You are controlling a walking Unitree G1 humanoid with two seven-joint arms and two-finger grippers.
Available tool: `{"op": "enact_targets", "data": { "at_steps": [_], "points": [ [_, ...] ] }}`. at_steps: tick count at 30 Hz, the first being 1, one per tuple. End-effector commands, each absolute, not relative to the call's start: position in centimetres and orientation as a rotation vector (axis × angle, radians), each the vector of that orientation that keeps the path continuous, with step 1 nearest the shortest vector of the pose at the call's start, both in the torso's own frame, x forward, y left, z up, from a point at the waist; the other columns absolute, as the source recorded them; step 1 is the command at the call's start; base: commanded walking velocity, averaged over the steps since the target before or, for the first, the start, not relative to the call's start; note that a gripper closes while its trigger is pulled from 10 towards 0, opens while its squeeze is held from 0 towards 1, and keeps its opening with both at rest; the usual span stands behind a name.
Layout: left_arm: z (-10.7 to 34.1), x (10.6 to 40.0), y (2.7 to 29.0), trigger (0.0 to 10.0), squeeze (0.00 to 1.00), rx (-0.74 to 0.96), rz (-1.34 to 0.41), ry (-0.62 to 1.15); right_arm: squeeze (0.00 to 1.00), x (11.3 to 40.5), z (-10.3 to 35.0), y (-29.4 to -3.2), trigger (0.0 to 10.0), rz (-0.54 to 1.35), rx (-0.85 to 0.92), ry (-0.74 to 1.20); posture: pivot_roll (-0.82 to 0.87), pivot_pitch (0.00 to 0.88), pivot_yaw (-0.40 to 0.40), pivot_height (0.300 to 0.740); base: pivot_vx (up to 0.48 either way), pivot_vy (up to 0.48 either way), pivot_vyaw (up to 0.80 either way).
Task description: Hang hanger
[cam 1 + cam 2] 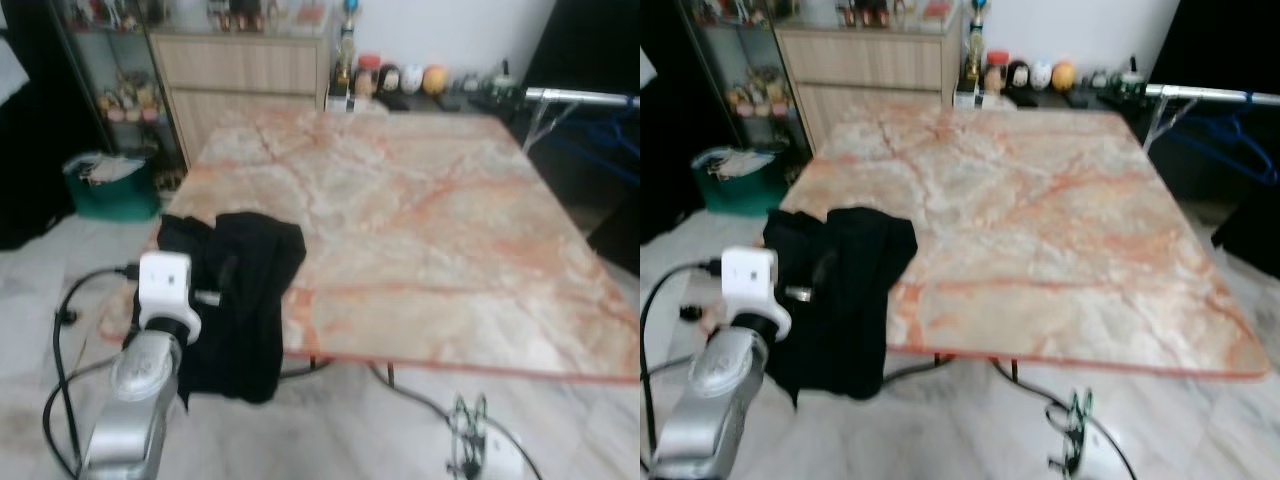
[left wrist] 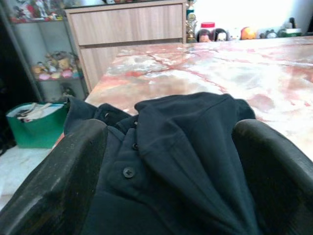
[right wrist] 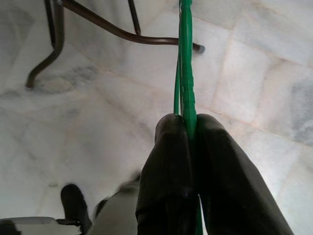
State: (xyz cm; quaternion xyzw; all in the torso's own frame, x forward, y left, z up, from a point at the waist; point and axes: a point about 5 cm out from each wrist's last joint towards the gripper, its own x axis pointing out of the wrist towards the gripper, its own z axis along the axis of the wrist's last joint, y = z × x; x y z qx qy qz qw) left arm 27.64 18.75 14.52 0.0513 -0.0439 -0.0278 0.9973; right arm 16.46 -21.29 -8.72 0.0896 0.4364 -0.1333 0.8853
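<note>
A black collared shirt [image 1: 240, 290] lies on the front left corner of the marble table [image 1: 420, 220], its lower part hanging over the edge. My left gripper [image 2: 168, 129] is open above the shirt, with the buttoned collar in view between its two black fingers [image 2: 58, 181]. At the front, about level with the table top, my right gripper [image 3: 190, 122] is shut on a thin green hanger [image 3: 186, 68]. The same hanger [image 1: 467, 430] and gripper appear below the table's front edge in the eye views.
A metal clothes rail [image 1: 580, 97] with blue hangers [image 1: 600, 135] stands at the back right. A green bin [image 1: 110, 188] and a wooden cabinet [image 1: 240, 70] are at the back left. Black cable [image 1: 60, 380] loops from the left gripper beside its arm, and dark table legs [image 3: 98, 29] stand close to the right gripper.
</note>
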Motion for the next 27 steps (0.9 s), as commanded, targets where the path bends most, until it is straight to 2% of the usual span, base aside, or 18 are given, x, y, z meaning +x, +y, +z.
{"op": "enact_targets", "data": {
  "at_steps": [1, 27],
  "points": [
    [15.19, 27.81, 17.98, 10.0, 0.00, 0.095, -0.079, -0.115, 0.00, 16.32, -8.64, -22.00, 10.0, -0.300, 0.183, 0.906, 0.15, 0.000, -0.018, 0.740, 0.000, -0.424, 0.00],
    [15.40, 27.81, 17.24, 10.0, 0.00, 0.086, -0.114, -0.120, 0.00, 16.04, -8.75, -21.86, 10.0, -0.301, 0.190, 0.901, 0.13, 0.000, -0.011, 0.740, 0.000, -0.425, 0.00]
  ]
}}
